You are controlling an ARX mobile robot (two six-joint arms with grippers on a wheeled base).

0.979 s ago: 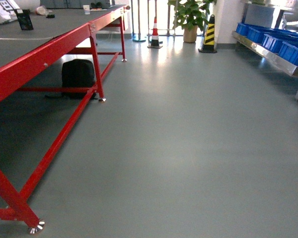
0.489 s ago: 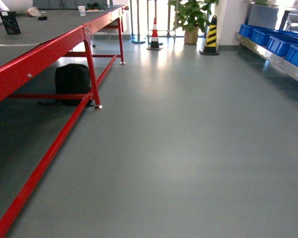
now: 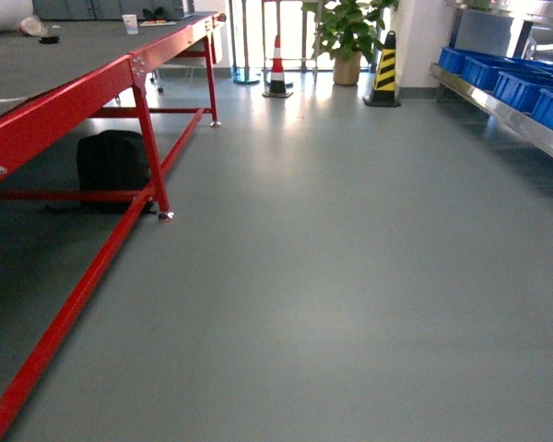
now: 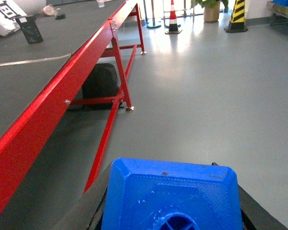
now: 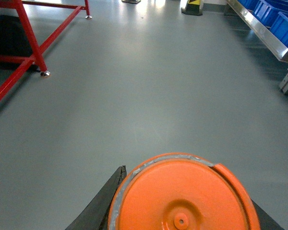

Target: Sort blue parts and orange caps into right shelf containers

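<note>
A blue part fills the bottom of the left wrist view, gripped between the left jaws, whose dark fingers show only as slivers at either side of it; its lower portion is cut off by the frame edge. An orange cap sits the same way in the right jaws, end face toward the camera, with a black finger visible at either side and the lower rim cropped. Neither arm appears in the head view. Ahead of the left jaws and to their left runs the red-framed bench, with a black bag on the floor beneath it. Ahead of the right jaws and off to the right stands the shelf, its steel rail shining, carrying the blue containers, which are partly cut off. Beyond, a potted plant and two traffic cones stand far off.
</note>
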